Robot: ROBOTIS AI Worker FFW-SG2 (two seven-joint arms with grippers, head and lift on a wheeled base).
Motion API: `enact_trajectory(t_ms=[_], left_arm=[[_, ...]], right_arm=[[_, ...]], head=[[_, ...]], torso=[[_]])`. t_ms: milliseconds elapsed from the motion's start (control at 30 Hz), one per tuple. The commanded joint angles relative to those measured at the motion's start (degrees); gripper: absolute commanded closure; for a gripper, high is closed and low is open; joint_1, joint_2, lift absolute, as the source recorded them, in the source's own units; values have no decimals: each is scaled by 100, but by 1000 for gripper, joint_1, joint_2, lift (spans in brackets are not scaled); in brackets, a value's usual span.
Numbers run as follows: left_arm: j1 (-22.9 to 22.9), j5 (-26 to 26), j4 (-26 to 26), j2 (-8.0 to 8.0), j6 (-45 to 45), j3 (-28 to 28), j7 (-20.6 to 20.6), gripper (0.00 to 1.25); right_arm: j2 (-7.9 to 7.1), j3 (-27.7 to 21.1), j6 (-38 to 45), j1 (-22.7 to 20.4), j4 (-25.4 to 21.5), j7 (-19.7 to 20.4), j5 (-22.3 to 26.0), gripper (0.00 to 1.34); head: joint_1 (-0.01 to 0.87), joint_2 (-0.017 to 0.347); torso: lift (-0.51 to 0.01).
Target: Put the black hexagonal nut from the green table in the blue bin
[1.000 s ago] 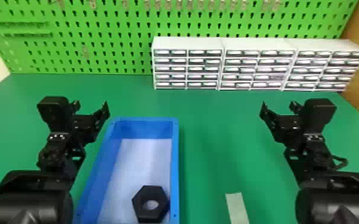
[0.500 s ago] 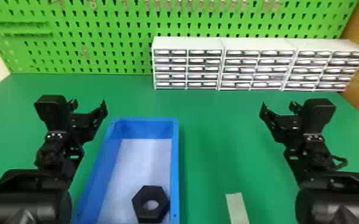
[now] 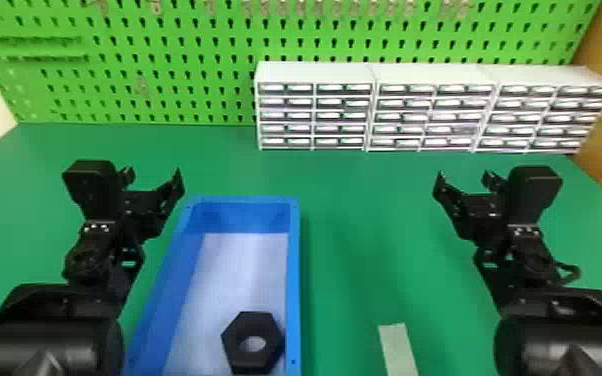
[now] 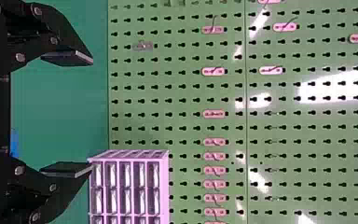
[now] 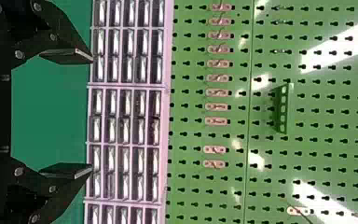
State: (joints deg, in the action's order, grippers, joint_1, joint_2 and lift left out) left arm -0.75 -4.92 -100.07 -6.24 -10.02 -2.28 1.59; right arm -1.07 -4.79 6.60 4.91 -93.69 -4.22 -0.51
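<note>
Left hand (image 3: 154,175) hasn't moved; right hand (image 3: 464,176) unchanged. Head view: black nut (image 3: 252,326) lies in the bin, by its right wall; bin's on the green worktop (image 3: 355,225). Left wrist view: left hand (image 4: 92,113) spread, pegboard (image 4: 182,121) beyond. Right wrist view: right hand (image 5: 92,114) spread too, drawers (image 5: 126,100) beyond.
</note>
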Motion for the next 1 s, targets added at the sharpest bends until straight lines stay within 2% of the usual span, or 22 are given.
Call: enact_trajectory(t_ms=[0, 967], left_arm=[[-30, 9, 5, 0, 0, 26, -9, 449], [-74, -18, 40, 0, 9, 61, -9, 449]], right_arm=[[-7, 4, -10, 10, 0, 0, 7, 444], [-34, 101, -1, 71, 26, 0, -45, 446]], head=[[686, 51], [686, 51]], torso=[[-96], [-96]])
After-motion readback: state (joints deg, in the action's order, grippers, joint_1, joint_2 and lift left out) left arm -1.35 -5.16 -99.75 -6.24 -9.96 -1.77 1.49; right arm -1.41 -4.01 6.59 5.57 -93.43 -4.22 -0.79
